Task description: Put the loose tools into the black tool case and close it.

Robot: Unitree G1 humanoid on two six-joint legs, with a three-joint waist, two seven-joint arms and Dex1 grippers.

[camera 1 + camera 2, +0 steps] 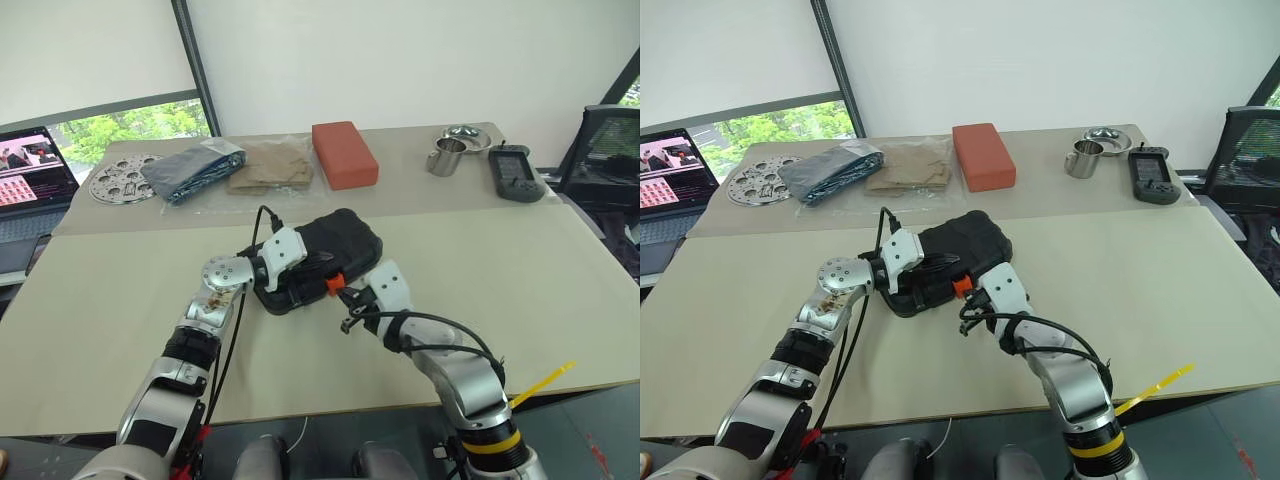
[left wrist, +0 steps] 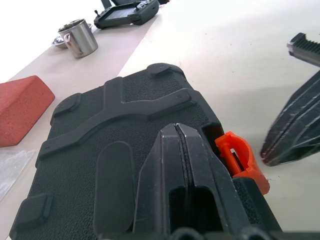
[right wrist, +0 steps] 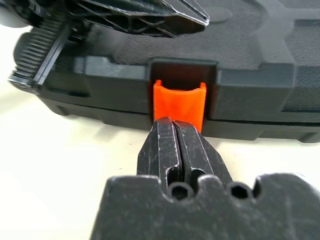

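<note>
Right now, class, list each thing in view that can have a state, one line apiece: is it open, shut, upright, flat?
Black moulded-plastic tool case: lid down, lying flat.
Orange latch: sticking out from the case front, not visibly snapped.
Left gripper: jaws shut, resting on the lid.
Right gripper: jaws shut, tips at the latch.
Steel mug: upright.
Laptop: open, screen on.

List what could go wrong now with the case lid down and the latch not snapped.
1. The right claw, shut, meets the orange latch only with its tip; it may slide off.
2. Pushing there may shove the black tool case along the table, though the shut left claw rests on its lid.
</note>
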